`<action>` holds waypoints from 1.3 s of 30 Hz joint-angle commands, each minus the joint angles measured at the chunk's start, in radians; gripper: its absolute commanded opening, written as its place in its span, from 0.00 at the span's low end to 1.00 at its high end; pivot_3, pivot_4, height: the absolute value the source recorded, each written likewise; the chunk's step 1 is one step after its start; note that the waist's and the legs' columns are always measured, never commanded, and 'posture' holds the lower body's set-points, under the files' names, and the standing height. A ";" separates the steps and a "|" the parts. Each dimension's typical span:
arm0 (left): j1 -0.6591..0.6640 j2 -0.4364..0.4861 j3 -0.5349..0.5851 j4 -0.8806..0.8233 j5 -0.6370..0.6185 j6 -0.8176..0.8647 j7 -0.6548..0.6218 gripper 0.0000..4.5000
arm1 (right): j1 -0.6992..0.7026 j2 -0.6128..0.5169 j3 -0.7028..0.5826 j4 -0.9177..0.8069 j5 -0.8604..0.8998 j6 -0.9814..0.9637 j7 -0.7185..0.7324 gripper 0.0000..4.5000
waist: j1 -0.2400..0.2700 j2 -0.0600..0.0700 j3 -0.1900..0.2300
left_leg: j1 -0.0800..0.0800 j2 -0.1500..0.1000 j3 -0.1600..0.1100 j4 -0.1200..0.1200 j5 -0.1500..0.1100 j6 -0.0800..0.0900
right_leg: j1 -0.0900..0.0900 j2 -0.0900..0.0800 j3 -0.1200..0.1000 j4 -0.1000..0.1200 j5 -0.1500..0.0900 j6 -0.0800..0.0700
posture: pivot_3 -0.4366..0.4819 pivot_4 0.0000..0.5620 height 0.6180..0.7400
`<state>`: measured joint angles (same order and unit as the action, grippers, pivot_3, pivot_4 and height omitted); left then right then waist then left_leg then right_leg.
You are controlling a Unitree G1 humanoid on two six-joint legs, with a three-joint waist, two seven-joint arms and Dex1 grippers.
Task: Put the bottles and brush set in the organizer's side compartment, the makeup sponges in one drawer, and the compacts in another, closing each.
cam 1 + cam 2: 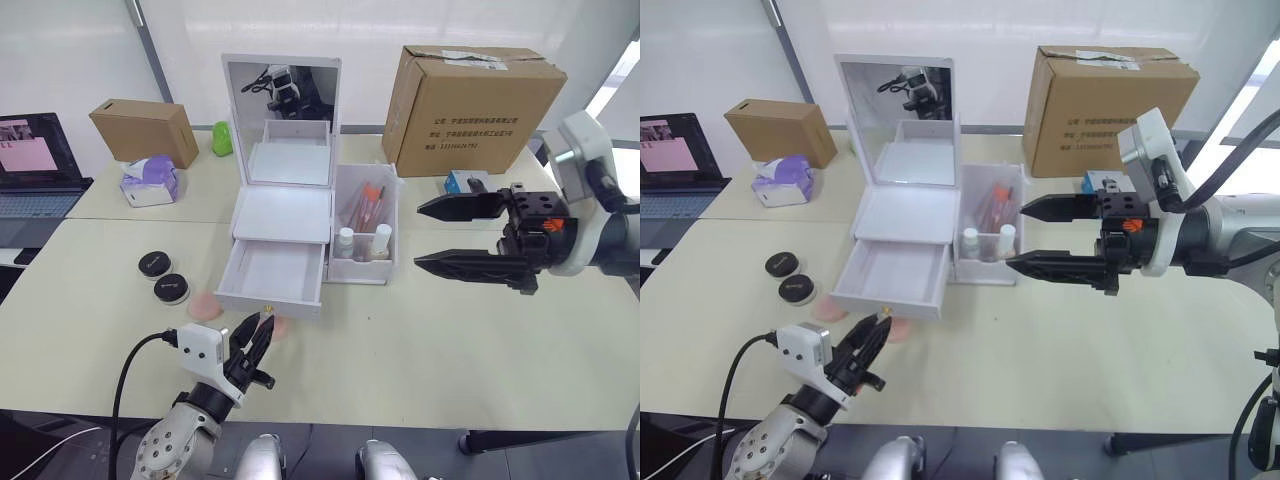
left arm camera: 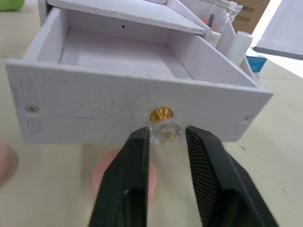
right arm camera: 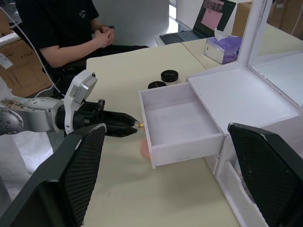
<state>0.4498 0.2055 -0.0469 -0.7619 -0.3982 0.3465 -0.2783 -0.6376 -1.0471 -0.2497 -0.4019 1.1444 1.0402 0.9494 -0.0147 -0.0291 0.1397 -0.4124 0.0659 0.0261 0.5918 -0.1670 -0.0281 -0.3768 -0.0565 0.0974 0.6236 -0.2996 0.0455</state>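
The left gripper (image 2: 166, 137) sits at the front of the organizer's (image 1: 283, 205) pulled-out drawer (image 1: 272, 279), its two black fingers narrowed around the small clear knob (image 2: 164, 130) with a gold stem — whether the pads actually press the knob I cannot tell. The drawer is white and shallow, and its inside is bare. Just under and behind this gripper's fingers a pink makeup sponge (image 2: 111, 168) lies on the table (image 1: 420, 340), partly tucked beneath the drawer's front; a second pink sponge (image 1: 204, 306) lies on the table a little to the gripper's left. Further left of it, two round black compacts (image 1: 164, 277) rest flat, one just beside the other. The right gripper (image 1: 432, 232) hovers above the table with its fingers spread wide and holding nothing, pointing toward the organizer's side compartment (image 1: 364, 226) — that open white bin, straight ahead of its tips, holds two white-capped bottles (image 1: 363, 241) upright at its front and a clear packet of brushes (image 1: 363, 203) with an orange-red accent behind them. Above the drawer the organizer has a flat white top and an upright mirror (image 1: 281, 95). Beyond the right gripper stands a large cardboard box (image 1: 474, 97). In the right wrist view a seated person (image 3: 71, 28) in a dark top is at the table's far side.
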 commanded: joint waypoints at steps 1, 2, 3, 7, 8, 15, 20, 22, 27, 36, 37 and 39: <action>0.008 0.011 0.032 -0.014 -0.071 -0.013 -0.042 0.57 | 0.009 -0.017 -0.037 0.004 -0.018 -0.040 0.030 1.00 | 0.000 0.000 0.000 | -0.001 0.000 0.000 0.000 0.000 0.000 | -0.001 0.000 0.000 0.000 0.000 0.000 | 0.48 0.27 1.00; 0.014 0.021 0.043 -0.015 -0.084 -0.015 -0.055 0.64 | 0.013 -0.018 -0.038 0.008 -0.023 -0.045 0.038 1.00 | 0.000 0.001 0.000 | -0.002 0.000 0.000 0.000 0.000 0.000 | -0.002 0.000 0.000 0.000 0.000 0.000 | 0.48 0.27 1.00; 0.023 0.032 0.058 -0.016 -0.104 -0.016 -0.072 0.71 | 0.016 -0.019 -0.039 0.009 -0.028 -0.050 0.045 1.00 | 0.000 0.001 -0.001 | -0.002 0.000 0.000 0.000 0.000 0.000 | -0.003 0.000 0.000 0.000 0.000 0.000 | 0.48 0.27 1.00; 0.093 0.060 0.146 -0.041 -0.233 -0.020 -0.128 0.99 | 0.046 -0.026 -0.055 0.018 -0.044 -0.066 0.083 1.00 | -0.001 0.001 -0.001 | -0.002 0.000 0.000 0.000 0.000 0.000 | -0.003 0.000 0.000 0.000 0.000 0.000 | 0.48 0.27 1.00; 0.111 0.066 0.176 -0.044 -0.273 -0.021 -0.142 0.99 | 0.054 -0.029 -0.059 0.021 -0.047 -0.071 0.092 1.00 | -0.002 0.001 -0.001 | -0.002 0.001 0.000 0.000 0.000 0.000 | -0.003 0.000 0.000 0.000 0.000 0.000 | 0.48 0.27 1.00; 0.119 0.293 0.449 0.168 -0.276 -0.088 -0.375 0.99 | 0.103 -0.026 -0.053 0.021 -0.121 -0.124 0.102 1.00 | 0.002 0.001 -0.001 | -0.002 0.001 0.000 -0.001 0.000 0.000 | -0.007 0.000 -0.001 0.001 0.000 -0.001 | 0.48 0.27 1.00; -0.070 0.558 0.599 0.480 -0.310 -0.061 -0.575 0.99 | 0.204 -0.015 -0.053 -0.012 -0.204 -0.167 0.061 1.00 | 0.006 0.000 -0.001 | -0.003 0.001 0.002 -0.001 -0.005 -0.008 | -0.010 -0.003 -0.002 0.001 0.001 -0.002 | 0.48 0.27 1.00; -0.202 0.691 0.610 0.692 -0.273 -0.073 -0.680 0.99 | 0.262 -0.034 -0.064 -0.021 -0.246 -0.158 0.033 1.00 | 0.010 -0.001 -0.001 | -0.004 0.001 0.003 -0.001 -0.005 -0.009 | -0.011 -0.004 -0.003 0.001 0.001 -0.002 | 0.48 0.27 1.00; -0.616 0.909 0.520 1.217 -0.147 -0.202 -0.875 0.99 | 0.473 -0.099 -0.078 -0.026 -0.440 -0.242 0.026 1.00 | 0.005 -0.002 -0.001 | -0.003 0.003 0.005 -0.002 -0.005 -0.009 | -0.013 -0.006 -0.007 0.000 0.007 -0.013 | 0.48 0.27 1.00; -1.111 0.993 0.310 1.786 0.109 -0.409 -1.026 0.99 | 0.756 -0.058 -0.441 0.045 -0.524 -0.289 0.123 1.00 | -0.003 -0.001 -0.003 | -0.001 0.005 0.004 -0.003 0.000 0.000 | -0.012 -0.001 -0.010 0.005 0.006 -0.006 | 0.48 0.27 1.00; -1.139 0.993 0.304 1.816 0.124 -0.424 -1.028 0.99 | 0.763 -0.038 -0.459 0.064 -0.521 -0.297 0.121 1.00 | -0.003 -0.004 -0.003 | -0.001 0.005 0.004 -0.003 0.000 0.000 | -0.012 0.000 -0.009 0.005 0.005 -0.004 | 0.48 0.27 1.00; -1.181 0.990 0.294 1.860 0.145 -0.445 -1.033 0.99 | 0.778 -0.016 -0.476 0.089 -0.530 -0.321 0.127 1.00 | -0.005 -0.006 -0.003 | 0.001 0.006 0.003 -0.003 0.000 0.000 | -0.012 0.000 -0.010 0.006 0.005 -0.004 | 0.48 0.27 1.00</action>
<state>-0.6972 1.1687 0.2423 1.0739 -0.2716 -0.0658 -1.3033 0.1378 -1.0685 -0.6859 -0.3218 0.6184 0.7533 1.0683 -0.0196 -0.0355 0.1364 -0.4112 0.0721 0.0293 0.5889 -0.1672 -0.0284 -0.3882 -0.0562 0.0877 0.6294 -0.2946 0.0418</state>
